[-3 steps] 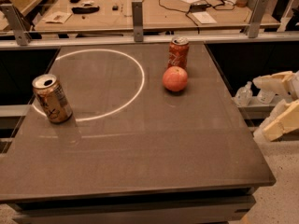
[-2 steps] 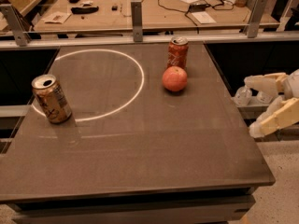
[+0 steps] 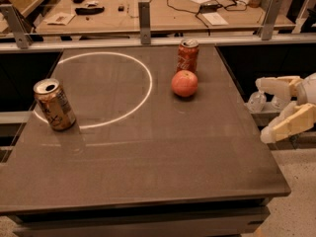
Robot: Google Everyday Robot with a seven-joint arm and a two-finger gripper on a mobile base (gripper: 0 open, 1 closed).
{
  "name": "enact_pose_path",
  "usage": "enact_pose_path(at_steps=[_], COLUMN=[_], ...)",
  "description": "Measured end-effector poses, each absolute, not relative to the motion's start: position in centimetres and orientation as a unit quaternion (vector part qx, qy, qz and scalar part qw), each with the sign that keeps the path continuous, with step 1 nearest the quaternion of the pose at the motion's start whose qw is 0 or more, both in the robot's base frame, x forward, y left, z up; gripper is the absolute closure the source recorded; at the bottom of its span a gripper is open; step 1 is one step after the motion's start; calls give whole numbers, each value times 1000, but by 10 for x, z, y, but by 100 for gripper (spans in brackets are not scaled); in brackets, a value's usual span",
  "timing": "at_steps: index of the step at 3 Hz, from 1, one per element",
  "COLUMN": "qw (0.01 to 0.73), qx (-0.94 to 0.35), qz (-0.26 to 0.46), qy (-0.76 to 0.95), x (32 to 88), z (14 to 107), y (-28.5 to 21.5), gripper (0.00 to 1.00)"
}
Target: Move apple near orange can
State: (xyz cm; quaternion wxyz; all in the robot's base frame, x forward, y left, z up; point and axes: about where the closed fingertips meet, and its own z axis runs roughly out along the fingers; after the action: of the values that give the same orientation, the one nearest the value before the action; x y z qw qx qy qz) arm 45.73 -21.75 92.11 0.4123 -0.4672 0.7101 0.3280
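- The orange can [image 3: 54, 105] stands upright near the bench's [image 3: 148, 172] left edge.
- The gripper [image 3: 261, 110] hovers off the right edge, fingers [image 3: 289, 125] spread and empty.
- The apple [image 3: 184, 83] sits farther back, well apart from the orange can, just before a red can [image 3: 187, 56].

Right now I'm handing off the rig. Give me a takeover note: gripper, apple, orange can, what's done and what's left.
Gripper: open, empty, off the right edge of the table, touching nothing.
Apple: on the table, right of centre toward the back, just in front of the red can.
Orange can: standing near the left edge, far from the apple.
Done: nothing; the apple is not yet grasped.
Left: reach in, grasp the apple, carry it left, and set it down by the orange can.
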Motion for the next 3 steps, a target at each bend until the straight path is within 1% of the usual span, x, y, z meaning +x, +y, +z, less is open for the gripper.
enact_pose_path(at_steps=[1,2,3], qw=[403,413,433], qx=[-466,-439,-414], qz=[348,364,335], qy=[707,710,727], x=[456,460,477], z=[922,909,891], y=[-210,-197,-187], gripper=[0,0,0])
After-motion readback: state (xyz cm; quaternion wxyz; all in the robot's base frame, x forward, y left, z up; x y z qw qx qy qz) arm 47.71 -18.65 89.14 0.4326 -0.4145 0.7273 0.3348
